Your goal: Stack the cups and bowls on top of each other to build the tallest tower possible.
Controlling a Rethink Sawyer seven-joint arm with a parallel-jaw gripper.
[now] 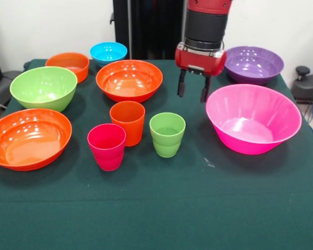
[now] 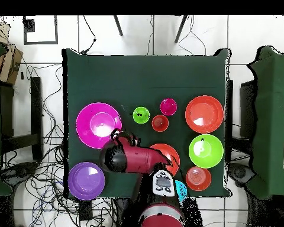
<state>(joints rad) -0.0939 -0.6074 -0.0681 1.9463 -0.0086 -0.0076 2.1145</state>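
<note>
All three cups, magenta cup (image 1: pixel 107 146), orange cup (image 1: pixel 128 122) and green cup (image 1: pixel 167 134), stand upright, mouths up, clustered mid-desk (image 1: pixel 156 208) among the separate, unstacked bowls, while the claw (image 1: pixel 193 89) hangs open and empty beside the pink bowl (image 1: pixel 253 119).

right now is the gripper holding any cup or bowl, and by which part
Nothing is held. The gripper is open and empty, hanging above the table between the orange bowl and the pink bowl.
</note>
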